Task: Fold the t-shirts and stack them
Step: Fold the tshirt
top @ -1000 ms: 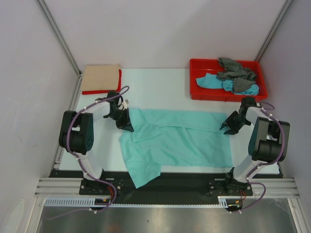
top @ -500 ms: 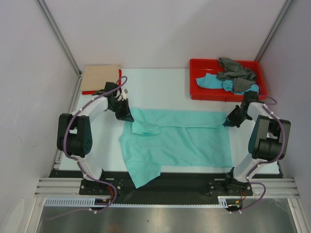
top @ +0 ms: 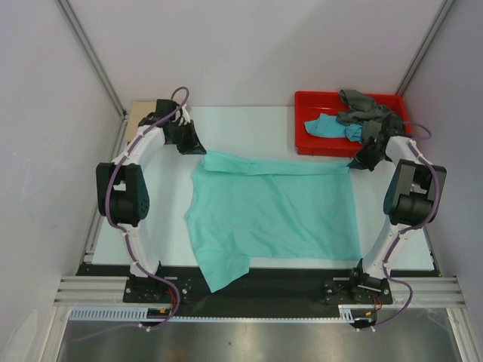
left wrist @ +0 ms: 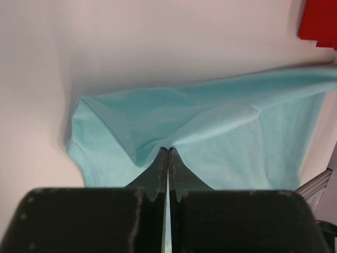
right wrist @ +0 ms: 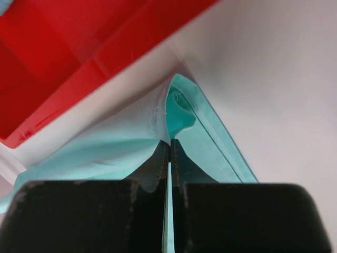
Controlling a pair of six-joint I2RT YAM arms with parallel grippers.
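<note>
A large mint-green cloth t-shirt (top: 272, 215) lies spread across the middle of the white table (top: 241, 128), and both arms reach out to its far edge. The left gripper (top: 198, 148) is at the shirt's far left corner. In the left wrist view its two dark fingers (left wrist: 158, 168) are pressed together with a fold of the green cloth pinched between their tips. The right gripper (top: 355, 164) is at the far right corner, just beside the near wall of the rigid red plastic tray (top: 317, 147), and it too is clamped tight on the cloth. The right wrist view shows the hemmed edge curling up from between its closed tips.

The far edge of the shirt runs fairly straight between the two grips, with a narrow band of cloth folded over along it. Nearer the arm bases the cloth lies flat. One lobe at the near left droops over the table's front edge onto the dark rail (top: 302, 283).

In the tray, a crumpled turquoise-blue shirt (top: 326, 127) lies with a rumpled grey shirt (top: 366, 108) partly on top of it. A sliver of beige cloth (top: 137, 115) shows at the far left corner, mostly hidden by the left arm.
</note>
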